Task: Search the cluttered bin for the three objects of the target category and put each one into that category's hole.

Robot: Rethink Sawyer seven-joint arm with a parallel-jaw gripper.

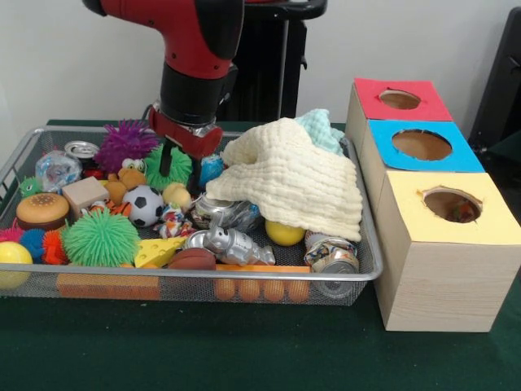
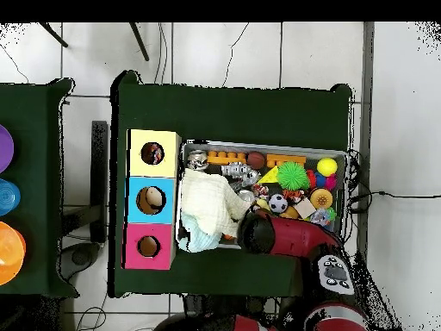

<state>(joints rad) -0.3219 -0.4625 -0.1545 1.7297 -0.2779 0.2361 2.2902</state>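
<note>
The wire mesh bin (image 1: 370, 273) is full of toys; it also shows in the overhead view (image 2: 267, 146). My gripper (image 1: 181, 169) hangs low over the bin's back middle. It is open and empty, with one finger in front of a green spiky ball (image 1: 173, 165) and the other to its right. One white bundle with coloured patches (image 1: 172, 221) lies in front of the gripper, beside a soccer ball (image 1: 144, 204). The yellow-topped box's hole (image 1: 452, 204) is at the near right, with something coloured inside it. In the overhead view my arm (image 2: 280, 234) hides the gripper.
A cream cloth (image 1: 289, 179) covers the bin's right half, with a mint cloth (image 1: 322, 130) behind it. The blue-topped box (image 1: 423, 159) and the red-topped box (image 1: 399, 112) stand behind the yellow one. A purple spiky ball (image 1: 124, 142), crushed cans and a toy robot (image 1: 230, 244) fill the bin.
</note>
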